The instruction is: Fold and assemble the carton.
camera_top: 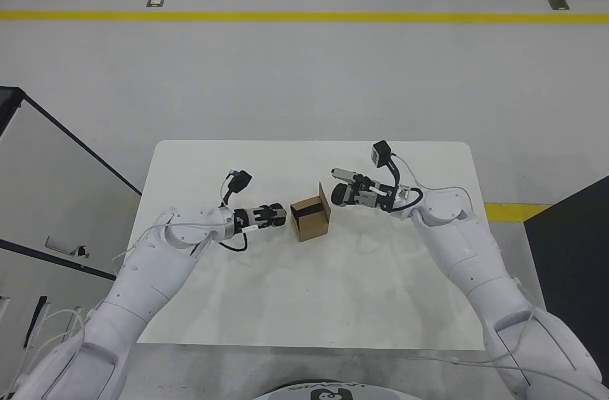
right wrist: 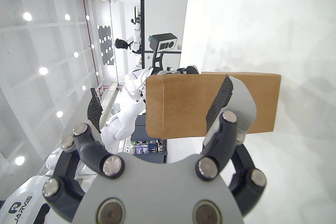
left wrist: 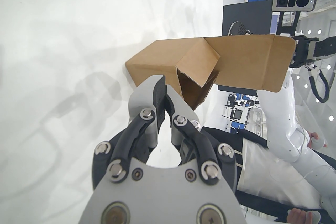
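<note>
A small brown carton (camera_top: 311, 217) stands near the middle of the white table (camera_top: 404, 300), with its lid flap (left wrist: 244, 64) raised and a side flap (left wrist: 197, 62) folded inward over the open end. My left gripper (camera_top: 284, 213) is shut, its tips (left wrist: 164, 84) right at the carton's open side beside the folded flap, holding nothing. On the opposite side my right gripper (camera_top: 333, 190) is open, just behind the raised lid flap. In the right wrist view the carton (right wrist: 183, 104) lies between and beyond my spread right gripper (right wrist: 160, 88).
A black-framed partition (camera_top: 44, 170) stands off the table's left side and a dark panel (camera_top: 584, 270) off its right. The table around the carton is bare white surface up to its rounded edges.
</note>
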Controlling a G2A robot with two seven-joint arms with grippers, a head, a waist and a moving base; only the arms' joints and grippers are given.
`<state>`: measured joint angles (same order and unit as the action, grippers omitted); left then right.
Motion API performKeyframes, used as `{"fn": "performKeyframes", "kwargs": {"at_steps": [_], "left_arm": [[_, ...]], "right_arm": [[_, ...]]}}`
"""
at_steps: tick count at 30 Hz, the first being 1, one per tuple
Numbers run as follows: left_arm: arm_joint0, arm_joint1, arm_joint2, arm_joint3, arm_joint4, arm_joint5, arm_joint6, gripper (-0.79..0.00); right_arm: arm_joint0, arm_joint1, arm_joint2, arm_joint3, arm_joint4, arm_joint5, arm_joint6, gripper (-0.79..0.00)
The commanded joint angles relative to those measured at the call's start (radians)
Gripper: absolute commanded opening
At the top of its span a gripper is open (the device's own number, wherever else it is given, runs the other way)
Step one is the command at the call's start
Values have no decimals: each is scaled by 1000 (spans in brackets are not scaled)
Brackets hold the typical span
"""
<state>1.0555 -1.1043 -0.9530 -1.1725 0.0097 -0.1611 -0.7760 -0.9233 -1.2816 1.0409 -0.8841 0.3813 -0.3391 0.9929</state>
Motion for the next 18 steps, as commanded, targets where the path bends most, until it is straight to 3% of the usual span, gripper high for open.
{"fn": "performKeyframes", "kwargs": {"at_steps": [1, 18], "left_arm": [[6, -3, 8, -7, 7, 23, 10, -785], [-7, -25, 33, 0, -19, 30, 2, -785]], "right_arm": [[0, 0, 0, 0, 0, 0, 0, 0], [0, 0, 0, 0, 0, 0, 0, 0]]}}
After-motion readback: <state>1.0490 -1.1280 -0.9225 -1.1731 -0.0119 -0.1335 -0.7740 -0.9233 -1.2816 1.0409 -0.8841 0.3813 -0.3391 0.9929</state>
